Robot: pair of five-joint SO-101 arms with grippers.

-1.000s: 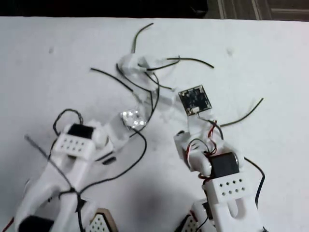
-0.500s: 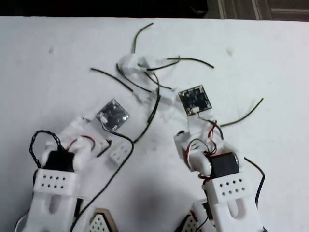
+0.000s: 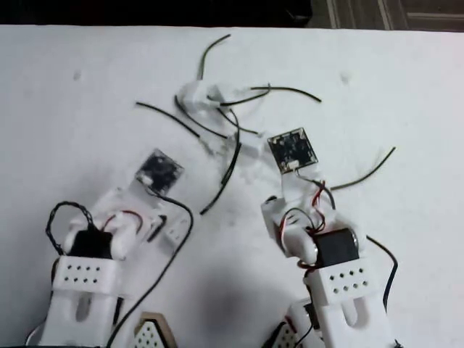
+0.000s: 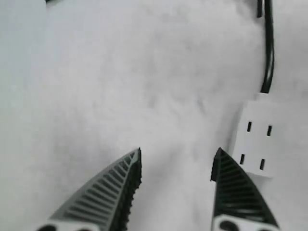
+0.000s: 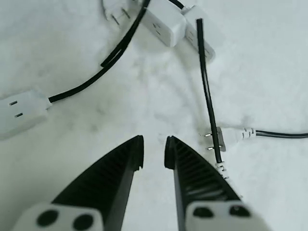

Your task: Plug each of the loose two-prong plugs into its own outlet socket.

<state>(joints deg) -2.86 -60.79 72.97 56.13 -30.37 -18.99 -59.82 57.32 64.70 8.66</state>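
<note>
We see the left gripper (image 4: 178, 159) spread wide and empty, one finger just beside a socket block (image 4: 254, 144), drawing away from it. The right gripper (image 5: 154, 144), narrowly parted and empty, hangs near a loose plug (image 5: 217, 139), not yet suitably placed for grasping.

Probably a hobby lab or workshop: loose cords (image 3: 167, 119) litter my white bench (image 3: 406, 87), bare circuit boards (image 3: 293, 149) ride my wrists, dark floor (image 3: 145, 11) lies at twelve o'clock.
</note>
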